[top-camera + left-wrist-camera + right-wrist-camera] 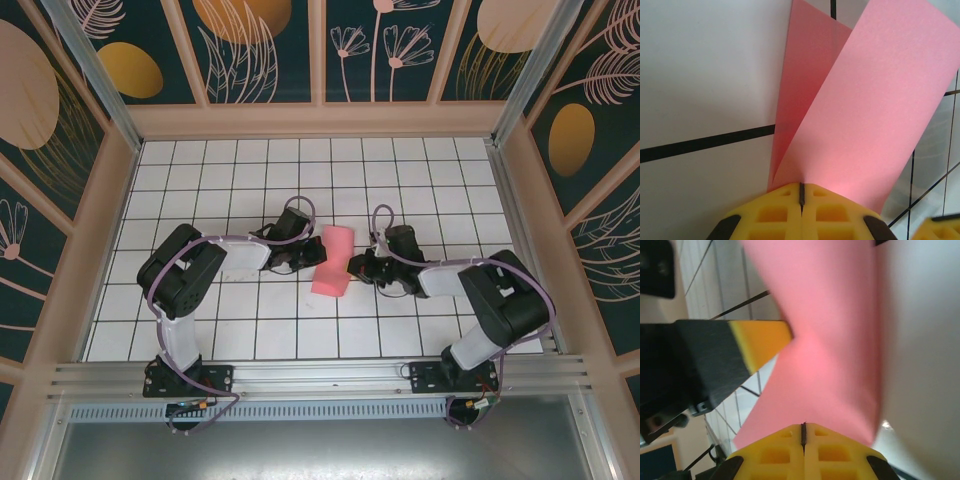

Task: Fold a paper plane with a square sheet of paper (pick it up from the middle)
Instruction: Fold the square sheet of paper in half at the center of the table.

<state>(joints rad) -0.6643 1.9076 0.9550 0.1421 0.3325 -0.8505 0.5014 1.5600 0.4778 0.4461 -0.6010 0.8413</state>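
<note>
The square sheet of paper [333,262], plain pink, is bent over on itself in the middle of the white grid table and held by my left gripper only. My left gripper [310,258] is shut on its left edge. In the left wrist view the yellow fingers [775,215] meet on the paper [865,100], whose two layers spread apart away from them. My right gripper [352,266] is shut and presses on the opposite edge. In the right wrist view the sheet [825,340] runs from my right gripper [803,430] to the left gripper's yellow fingertip [762,342]. The paper plane is out of view.
The gridded table [250,180] is boxed in by patterned walls [90,200] on three sides. An aluminium rail [320,375] carrying both arm bases runs along the near edge. Both arms reach inward, elbows out to the sides.
</note>
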